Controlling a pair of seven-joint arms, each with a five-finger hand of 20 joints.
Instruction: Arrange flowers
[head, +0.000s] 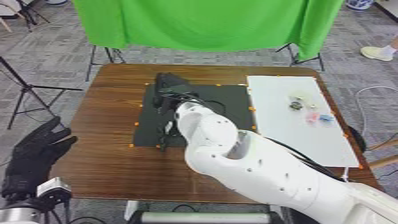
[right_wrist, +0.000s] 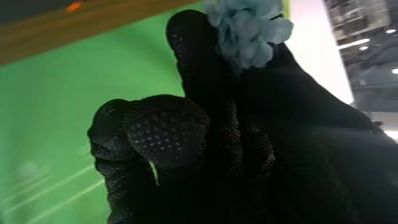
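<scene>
Blue flower (right_wrist: 251, 31): I am pinching one in the right hand's (head: 167, 82) fingers over one dark mat (head: 149, 131). One brown tabletop (head: 107, 167), on grey carpet (head: 182, 58), is carrying the mat and one white sheet (head: 280, 140); one pink item (head: 313, 117) and one small blue item (head: 326, 118) are lying there. One green cloth (head: 209, 25) is hanging behind. Left hand's (head: 37, 155) fingers are resting apart.

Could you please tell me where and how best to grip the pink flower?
The pink flower is probably best pinched round its bloom, from above and its left: it lies on the white sheet with a blue flower close on its right. Its stem is too small to tell.
</scene>
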